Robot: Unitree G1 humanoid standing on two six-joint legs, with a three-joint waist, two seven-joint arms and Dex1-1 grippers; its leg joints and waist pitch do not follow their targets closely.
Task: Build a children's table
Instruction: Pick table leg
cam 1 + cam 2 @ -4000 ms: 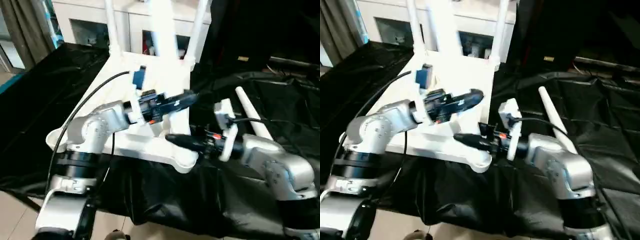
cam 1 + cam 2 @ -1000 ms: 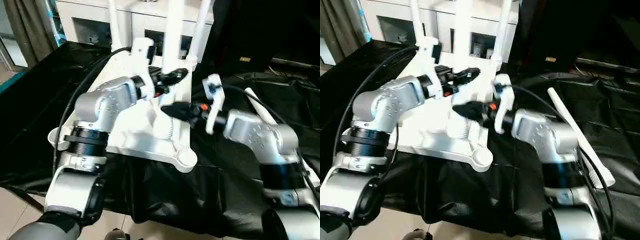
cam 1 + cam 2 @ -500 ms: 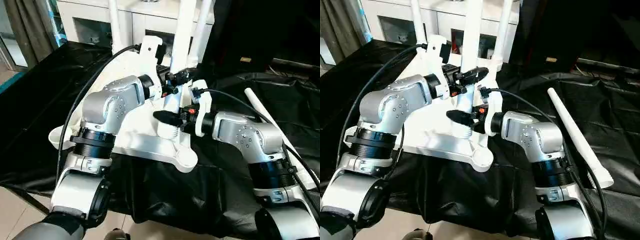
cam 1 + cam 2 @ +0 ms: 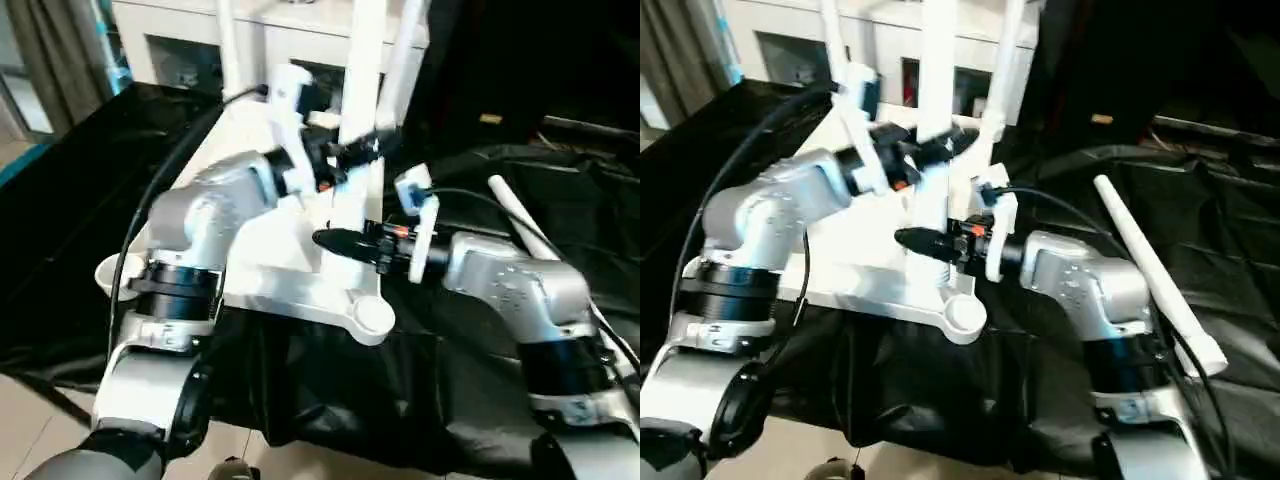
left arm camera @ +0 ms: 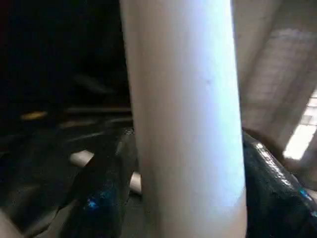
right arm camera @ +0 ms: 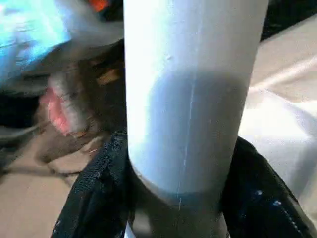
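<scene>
On the black-draped table [image 4: 60, 200] lies the children's table top [image 4: 270, 265], underside up, two legs already standing at its far corners [image 4: 228, 50] [image 4: 402, 60]. A third leg [image 4: 362, 80] stands upright close to the near right corner, foot down by a socket there. Loose fourth leg [image 4: 515, 225] lies on the black cloth to the right, well apart. Near right corner socket [image 4: 373, 316] is empty.

Left end effector [image 4: 352, 152] is up on the third leg's shaft. Left wrist view: dark fingers [image 5: 106, 188] either side of the white tube, which sits between them; whether they press it or merely bracket it, cannot tell. Right end effector [image 4: 340, 241] is lower, near the leg's foot. Right wrist view: fingers [image 6: 94, 198] flank the tube closely, apparently clamped on it.

Step in hand, as judged: seating the third leg into its socket, one end effector steadying high, the other guiding low.

Next move calls for keeping the leg plumb while pressing or twisting it home; a tilt would jam it. Then fetch the loose leg for the last socket.
</scene>
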